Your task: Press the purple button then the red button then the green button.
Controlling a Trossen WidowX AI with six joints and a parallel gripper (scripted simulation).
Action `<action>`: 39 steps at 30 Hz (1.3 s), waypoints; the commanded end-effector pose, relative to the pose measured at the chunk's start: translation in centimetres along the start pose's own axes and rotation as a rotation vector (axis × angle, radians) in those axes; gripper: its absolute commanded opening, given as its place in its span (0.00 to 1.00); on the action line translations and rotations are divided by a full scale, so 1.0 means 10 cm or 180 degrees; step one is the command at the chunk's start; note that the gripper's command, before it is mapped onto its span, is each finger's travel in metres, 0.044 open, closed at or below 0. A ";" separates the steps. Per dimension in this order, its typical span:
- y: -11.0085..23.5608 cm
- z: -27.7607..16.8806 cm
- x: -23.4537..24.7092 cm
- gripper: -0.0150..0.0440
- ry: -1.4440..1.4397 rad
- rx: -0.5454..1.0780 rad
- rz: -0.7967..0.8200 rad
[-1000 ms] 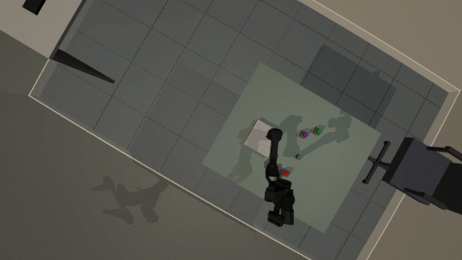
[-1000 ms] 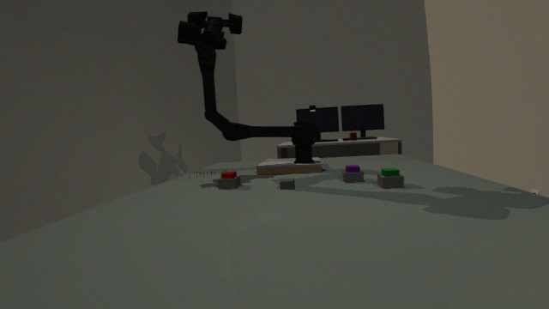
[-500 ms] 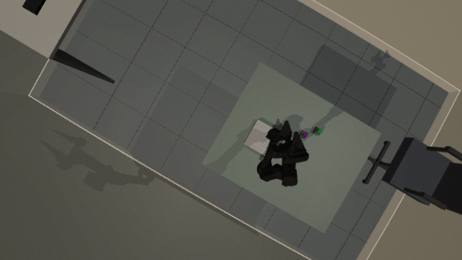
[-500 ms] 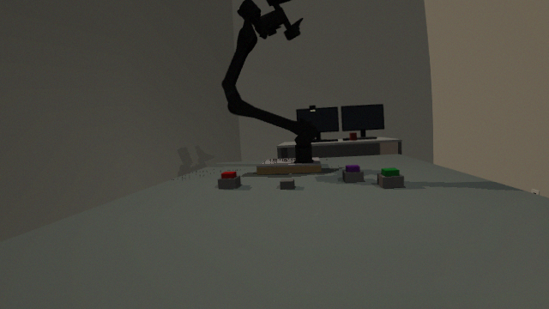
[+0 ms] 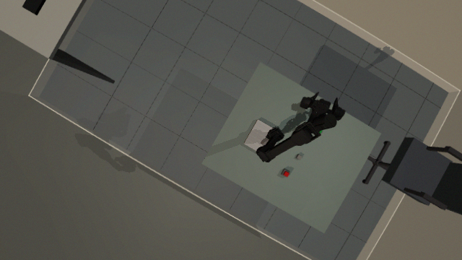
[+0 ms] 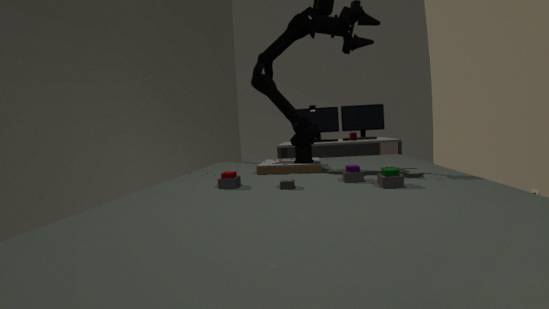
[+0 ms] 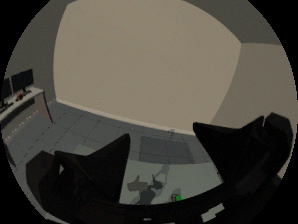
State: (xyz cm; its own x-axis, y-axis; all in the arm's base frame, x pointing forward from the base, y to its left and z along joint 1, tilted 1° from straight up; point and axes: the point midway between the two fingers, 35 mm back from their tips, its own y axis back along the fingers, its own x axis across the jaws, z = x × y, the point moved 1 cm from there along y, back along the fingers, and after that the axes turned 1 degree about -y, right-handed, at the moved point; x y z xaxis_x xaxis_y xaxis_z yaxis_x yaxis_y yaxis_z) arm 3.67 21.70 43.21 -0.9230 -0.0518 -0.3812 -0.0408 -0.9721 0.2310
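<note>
My gripper (image 5: 327, 97) (image 6: 377, 33) (image 7: 162, 132) is open and empty, high above the table and pointing sideways toward the tan wall. The purple button (image 6: 352, 168) sits on a grey base; the arm hides it in the top view. The green button (image 5: 320, 132) (image 6: 390, 172) (image 7: 178, 198) stands beside it, partly covered by the arm in the top view. The red button (image 5: 286, 173) (image 6: 229, 175) stands apart on the other side of the table. All three caps stand up from their bases. A small grey block (image 5: 299, 156) (image 6: 287, 184) lies between the red and purple buttons.
The pale green table top (image 5: 325, 188) (image 6: 274, 240) carries the arm's base plate (image 5: 253, 136) (image 6: 289, 169). A dark chair (image 5: 415, 167) stands past one table edge. A desk with two monitors (image 6: 362, 117) is in the background.
</note>
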 end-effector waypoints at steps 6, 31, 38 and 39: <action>-0.53 -1.62 -0.52 0.93 -0.2330 0.1952 -0.0784; -0.09 -3.96 -0.30 0.53 -0.5124 0.4022 -0.2606; -0.09 -3.96 -0.30 0.29 -0.5124 0.4022 -0.2606; -0.09 -3.96 -0.30 0.29 -0.5124 0.4022 -0.2606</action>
State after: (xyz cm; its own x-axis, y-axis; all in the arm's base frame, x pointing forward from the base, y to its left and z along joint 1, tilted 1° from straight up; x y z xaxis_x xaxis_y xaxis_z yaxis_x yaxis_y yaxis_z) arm 21.57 13.68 8.78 0.0026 0.9996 0.0297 -0.0118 -0.0297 0.9995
